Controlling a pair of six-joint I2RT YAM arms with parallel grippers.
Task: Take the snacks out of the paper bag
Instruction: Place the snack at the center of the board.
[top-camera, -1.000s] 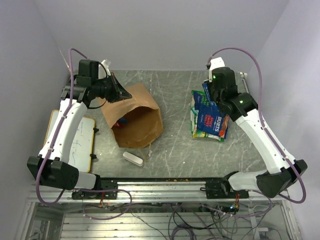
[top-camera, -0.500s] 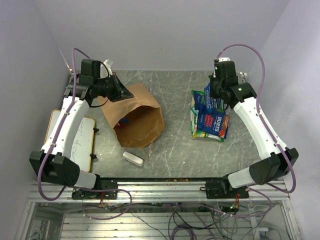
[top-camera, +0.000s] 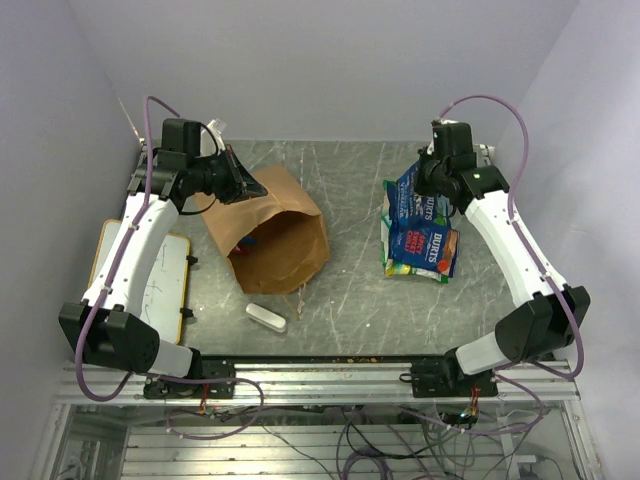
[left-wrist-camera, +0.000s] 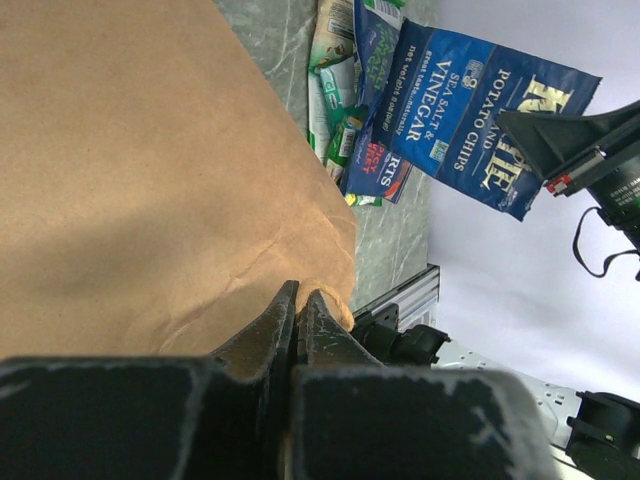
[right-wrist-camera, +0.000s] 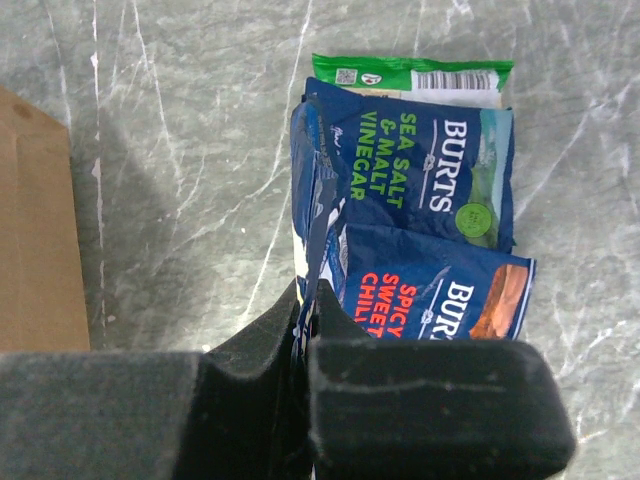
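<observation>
The table (top-camera: 350, 290) carries the paper bag (top-camera: 275, 230) on its left half, laid on its side with its long axis running from the far left towards the near edge and its open mouth turned to the near side. The upper rim of the bag's open mouth is pinched by the left gripper (left-wrist-camera: 298, 292), whose jaws are seen in the left wrist view pressed together on a fold of brown paper. On the right half, well apart from the bag, a pile of snacks (top-camera: 420, 248) is laid flat. A blue packet (left-wrist-camera: 485, 115) is hung just above that pile from the right gripper (right-wrist-camera: 310, 290), which is clamped on the packet's upper edge. The coming release is judged to be straight down, the right arm being the nearer. The packet's full face and lettering are shown only by the left wrist view; in the right wrist view it is seen edge-on. Inside the bag's mouth a red and blue patch (top-camera: 243, 242) is made out from above, possibly a remaining packet.
</observation>
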